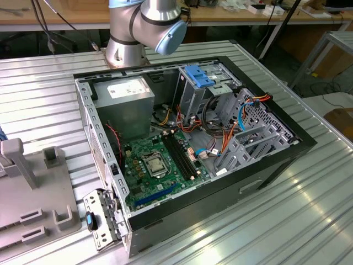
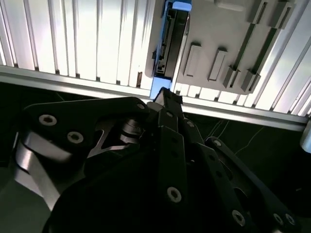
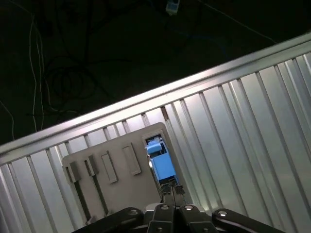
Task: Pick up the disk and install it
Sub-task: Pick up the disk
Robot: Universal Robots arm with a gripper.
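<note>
Overhead, in the first wrist view, the gripper (image 3: 171, 189) hangs above the disk (image 3: 158, 158) with its fingers pressed together, gripping nothing. The blue-framed disk stands on edge in a slot at a corner of the grey fixture plate (image 3: 124, 187), near the ribbed worktop's (image 3: 233, 126) edge.

A ribbed aluminium counter (image 1: 276, 221) spreads across the scene, its slats catching bright glare toward the exterior view's right. Along the far side runs a wooden workbench (image 1: 231, 21). At the far right a grey metal frame (image 1: 331, 44) stands over pale floor (image 1: 331, 102). In the first wrist view, what may be dark floor (image 3: 97, 43), strewn with cables (image 3: 48, 82), lies beyond the counter's edge.
</note>
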